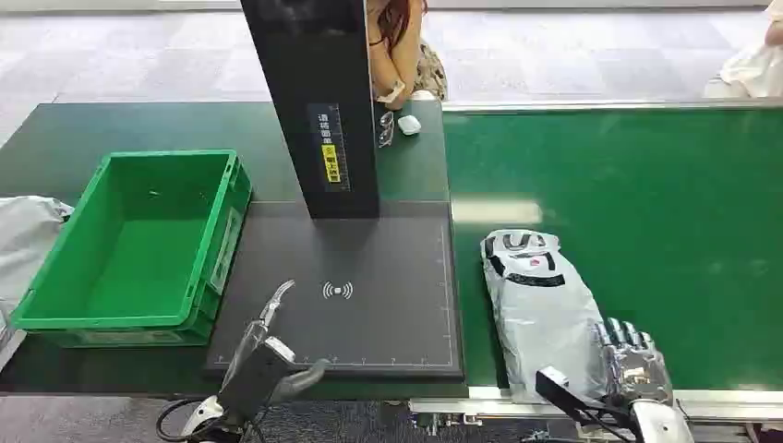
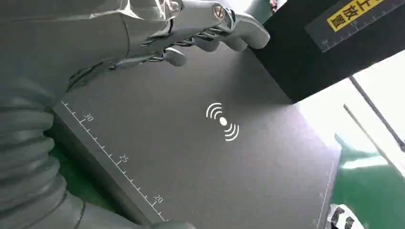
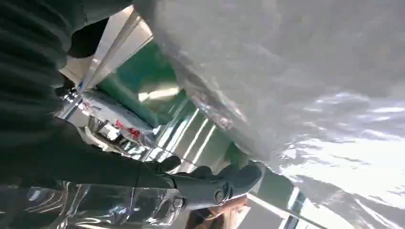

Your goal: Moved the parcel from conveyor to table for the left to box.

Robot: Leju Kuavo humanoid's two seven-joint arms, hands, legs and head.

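I see the parcel lying on the green conveyor, its long axis running away from me and slightly toward the left, the printed end farthest off. My right hand is at the parcel's near end, on its right side, fingers pointing forward along that long axis and touching or all but touching the plastic. In the right wrist view the grey film sits right over the thumb, with a gap I can't judge; I cannot tell whether the hand has closed on the bag yet.

The pad is just to the left of those fingers, across the conveyor's edge, so the carry I expect is a short sideways one.

My left hand hovers over the pad's near-left corner, fingers apart and holding nothing, with the bin just left of it. The right hand is clearly nearer the parcel.
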